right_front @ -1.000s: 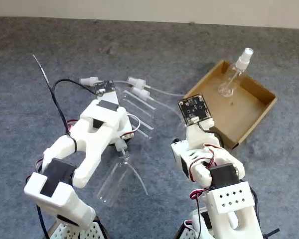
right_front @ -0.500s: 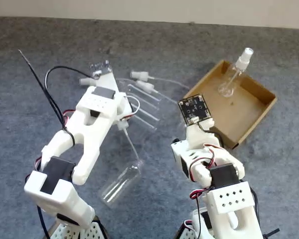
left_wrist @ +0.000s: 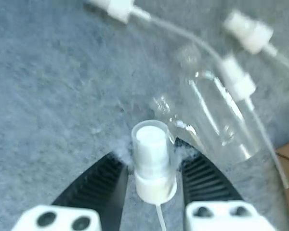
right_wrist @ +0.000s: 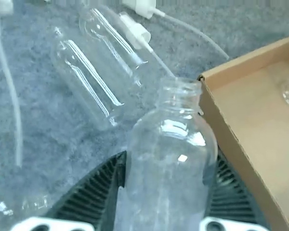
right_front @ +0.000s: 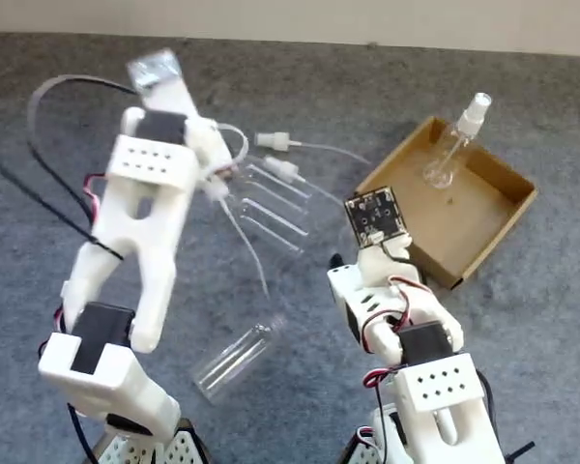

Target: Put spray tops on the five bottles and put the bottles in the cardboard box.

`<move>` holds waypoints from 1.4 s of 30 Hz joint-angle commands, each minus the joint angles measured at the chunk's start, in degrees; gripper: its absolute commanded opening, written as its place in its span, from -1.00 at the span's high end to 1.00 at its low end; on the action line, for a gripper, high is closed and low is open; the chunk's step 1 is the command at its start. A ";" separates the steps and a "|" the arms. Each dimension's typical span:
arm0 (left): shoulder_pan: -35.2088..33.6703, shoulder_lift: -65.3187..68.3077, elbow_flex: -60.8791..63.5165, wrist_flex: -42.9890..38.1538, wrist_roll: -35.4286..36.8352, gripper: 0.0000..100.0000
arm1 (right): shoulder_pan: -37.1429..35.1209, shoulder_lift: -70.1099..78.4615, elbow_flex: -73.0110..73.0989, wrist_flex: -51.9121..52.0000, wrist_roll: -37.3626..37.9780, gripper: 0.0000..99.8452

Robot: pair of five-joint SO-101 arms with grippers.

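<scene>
Work is on one bottle and one top right now. The left gripper (left_wrist: 151, 180) is shut on a top (left_wrist: 151, 154), pinching it from both sides. A thin tube (right_front: 254, 263) hangs down from the top. In the high view that arm is up above the surface (right_front: 541, 319), on the far left.

The right gripper (right_wrist: 166, 192) hugs a bottle (right_wrist: 168, 154) around its body. Its neck (right_wrist: 180, 91) is open, with no top on it. This bottle is near the box (right_wrist: 250, 96), not in it.

One done bottle (right_front: 452, 143), with a top on, is in the box. Two bare bottles (right_front: 271, 203) lie side by side in the middle of the surface. One more bare bottle (right_front: 234, 356) lies near the front, between the two arms. Spare tops (right_front: 271, 143) lie by the middle pair.

I think the step is joining the held top to the held bottle. The two are well apart now. For the next move, the arms need to come together so the tip of the tube lines up with the open neck. The tube is long and bendy, so it could miss the hole or catch on the rim. Once the tube is in, the top must be pushed or turned down onto the neck. Then the bottle can go in the box. Most of the job is left, since four bottles need tops.
</scene>
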State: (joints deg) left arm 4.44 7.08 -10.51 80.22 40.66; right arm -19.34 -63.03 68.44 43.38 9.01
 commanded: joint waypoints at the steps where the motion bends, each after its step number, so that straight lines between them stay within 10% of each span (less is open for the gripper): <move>1: -0.57 -0.57 -15.08 7.21 -11.16 0.96 | -1.54 -1.19 0.40 -4.97 -0.53 0.62; 14: -0.04 -1.01 -44.00 20.31 -17.41 0.96 | -8.40 -1.19 3.47 -20.70 -0.53 0.62; 42: 20.53 -30.11 -32.22 2.73 -24.79 0.96 | -8.40 -36.70 15.08 -15.34 -2.90 0.62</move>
State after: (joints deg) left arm 21.93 -20.09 -42.59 88.66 16.40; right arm -27.34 -94.15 82.59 27.65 6.55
